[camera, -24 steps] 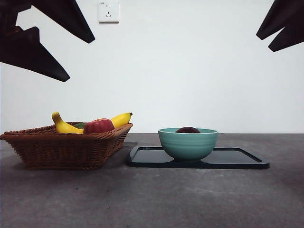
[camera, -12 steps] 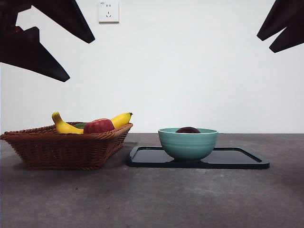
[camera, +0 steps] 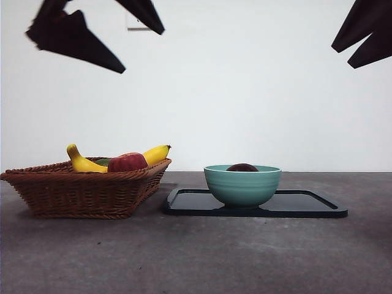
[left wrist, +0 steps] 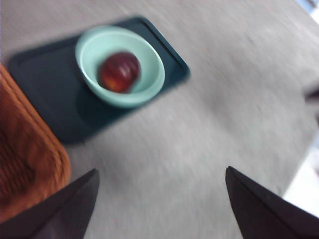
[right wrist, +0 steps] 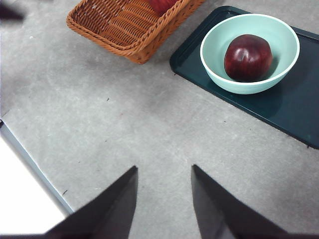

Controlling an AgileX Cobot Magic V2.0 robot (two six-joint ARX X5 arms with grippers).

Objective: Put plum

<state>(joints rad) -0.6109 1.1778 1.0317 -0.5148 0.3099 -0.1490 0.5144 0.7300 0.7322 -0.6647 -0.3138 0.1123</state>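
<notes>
Since half a second ago, the dark tool at the upper left of the front view has swung higher and toward the middle, now partly covering the wall socket [camera: 138, 23]; nothing on the desk [camera: 196, 257] has shifted, and the other tool at the upper right corner holds much the same place.

Front view: the left tool [camera: 122, 40] hangs high above the wicker basket [camera: 86, 190], its two black jaws spread wide with nothing between them. Well below it and off toward the right tool [camera: 361, 43], the plum [camera: 242, 167] shows only its dark crown over the rim of the green bowl [camera: 242, 185], which stands on the dark tray [camera: 306, 205]. A banana [camera: 82, 162] and a red fruit [camera: 127, 162] lie in the basket.

Left wrist view: blurred. The left tool's [left wrist: 159, 199] jaws stand far apart and empty over bare desk; beyond them the plum [left wrist: 119, 72] sits in the bowl [left wrist: 149, 84] on the tray [left wrist: 45, 94], with the basket [left wrist: 27, 164] just beside the tray.

Right wrist view: the right tool's [right wrist: 163, 199] jaws are slightly parted, gripping nothing. Ahead of them the plum [right wrist: 247, 57] rests inside the bowl [right wrist: 214, 64] on the tray [right wrist: 294, 109]; the basket [right wrist: 129, 25] lies near the tray's corner.
</notes>
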